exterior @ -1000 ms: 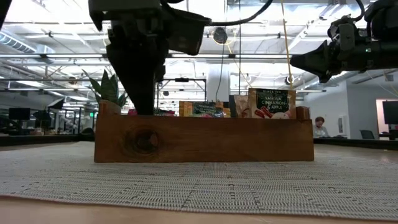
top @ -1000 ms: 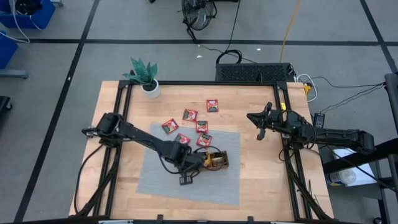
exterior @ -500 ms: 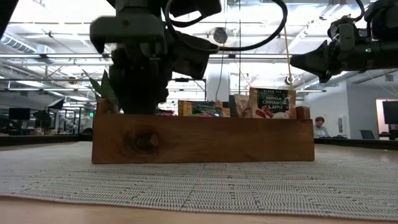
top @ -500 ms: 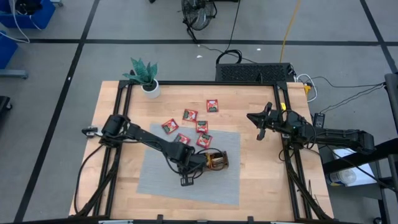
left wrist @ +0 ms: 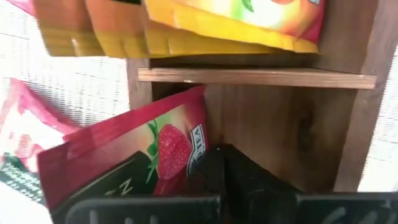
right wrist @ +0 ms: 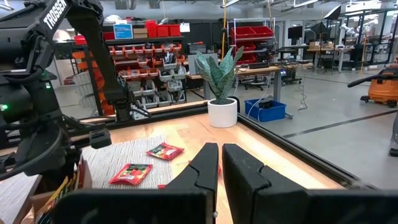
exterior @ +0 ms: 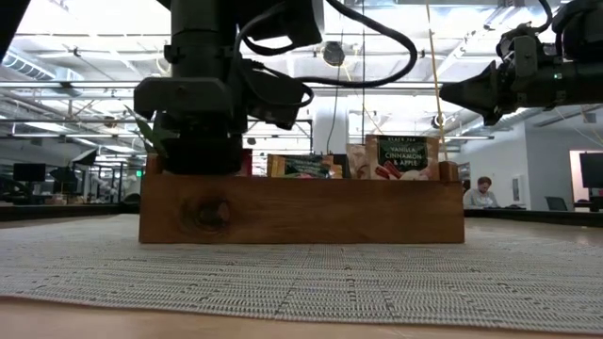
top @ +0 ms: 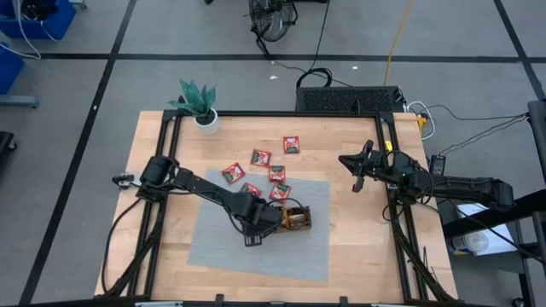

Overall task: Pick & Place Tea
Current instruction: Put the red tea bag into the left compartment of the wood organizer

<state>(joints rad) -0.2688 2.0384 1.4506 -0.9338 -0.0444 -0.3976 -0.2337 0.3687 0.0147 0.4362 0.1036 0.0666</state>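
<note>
Your left gripper (top: 275, 221), jaws pressed together, sits inside the brown wooden three-compartment tray (exterior: 301, 209) beside a red strawberry tea sachet (left wrist: 134, 155). In the tray, one dark sachet (exterior: 407, 156) reads "VANILLA CINNAMON & APPLE". Your right gripper (top: 347, 161), jaws together, hangs well right of the tray.

We see the surface (top: 341, 243) from above in bright, even light, with only faint, soft shadows beneath the arms. In the low view the ceiling lights (exterior: 85, 38) glare strongly behind the near arm, leaving it almost a silhouette, and the woven mat (exterior: 301, 282) softens towards the near edge. The left wrist view is blurred at close range, its red sachet (left wrist: 137, 162) soft-edged. The right wrist view is evenly lit, its far room clear.
</note>
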